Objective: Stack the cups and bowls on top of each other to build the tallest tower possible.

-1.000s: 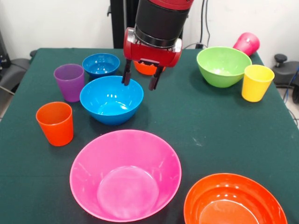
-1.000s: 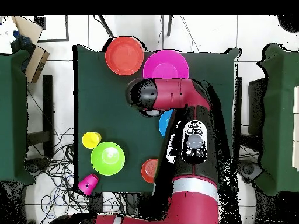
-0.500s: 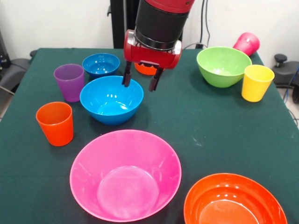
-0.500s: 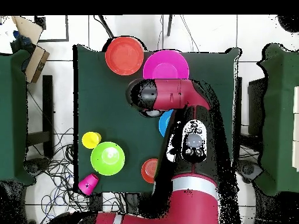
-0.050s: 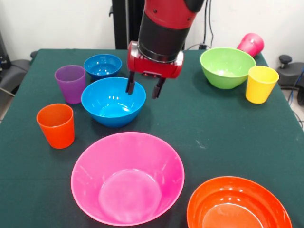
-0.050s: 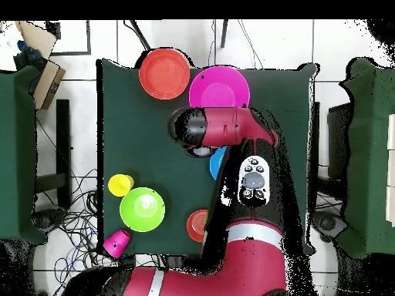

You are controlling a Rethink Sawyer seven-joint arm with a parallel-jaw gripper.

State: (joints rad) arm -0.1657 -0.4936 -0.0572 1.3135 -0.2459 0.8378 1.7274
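My gripper (image 5: pixel 142 89) hangs open over the right rim of the medium blue bowl (image 5: pixel 113 101), both fingers still higher than the rim. Behind that bowl sits the small blue bowl (image 5: pixel 102 65), with the purple cup (image 5: pixel 70 83) and orange cup (image 5: pixel 56 125) to its left. The very large pink bowl (image 5: pixel 127 177) and large orange bowl (image 5: pixel 238 204) are nearest the camera. At the right stand the lime green bowl (image 5: pixel 227 67) and yellow cup (image 5: pixel 261 84), and the magenta cup (image 5: pixel 251 44) lies on its side. The overhead view shows the small orange bowl (image 6: pixel 197 225) beside the arm.
All of this rests on a dark green table (image 5: pixel 199 123). Cables trail on the floor (image 6: pixel 73 223) beside it. In the overhead view the arm (image 6: pixel 231 131) hides the blue bowls and two of the cups.
The gripper has come down and a little toward the camera, but its fingers are still above the medium blue bowl's rim. Cups and bowls have not moved.
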